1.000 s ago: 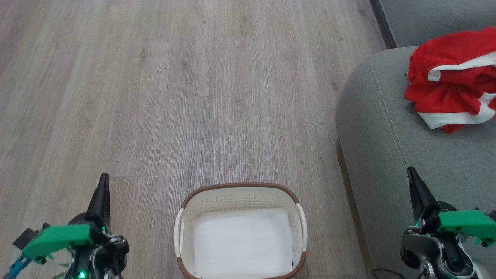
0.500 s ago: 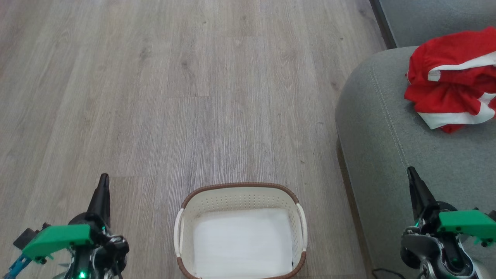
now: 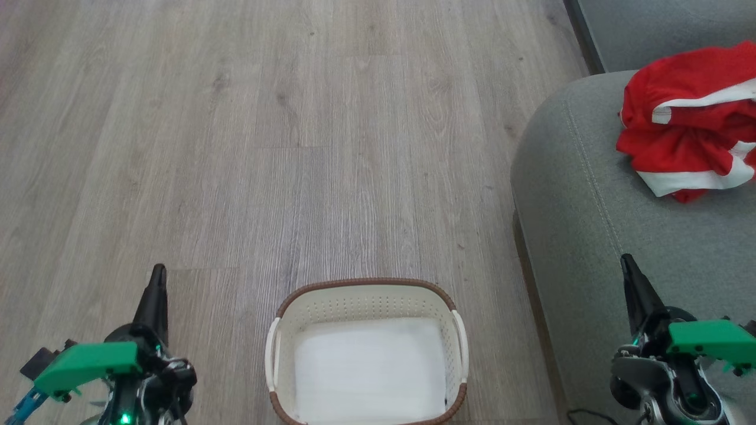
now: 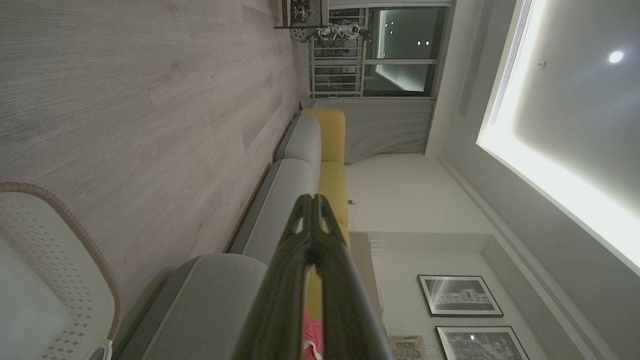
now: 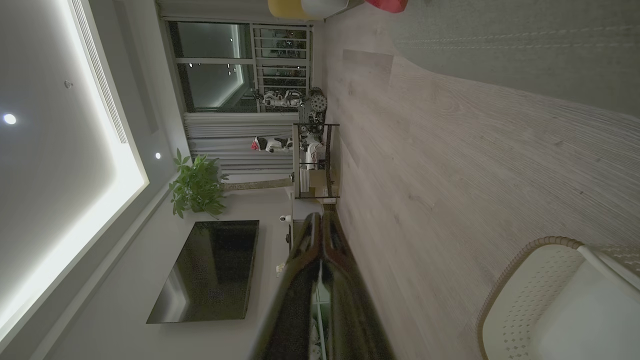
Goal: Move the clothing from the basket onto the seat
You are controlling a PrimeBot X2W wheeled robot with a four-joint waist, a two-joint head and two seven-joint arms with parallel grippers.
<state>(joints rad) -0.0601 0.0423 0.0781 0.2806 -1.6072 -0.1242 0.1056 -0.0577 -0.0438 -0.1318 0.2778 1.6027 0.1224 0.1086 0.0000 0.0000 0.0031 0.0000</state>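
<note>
The red clothing with white stripes lies crumpled on the grey-green seat at the right; a sliver of the clothing peeks past my left fingers in the left wrist view. The cream basket with the brown rim stands on the floor at the bottom middle, and only its flat white base shows inside. My left gripper is shut at the lower left, beside the basket. At the lower right my right gripper is shut too, over the seat's front part. Neither holds anything.
Pale wood-look flooring stretches ahead and to the left. The sofa runs on with yellow cushions. A shelf unit, a plant and a dark screen stand far across the room.
</note>
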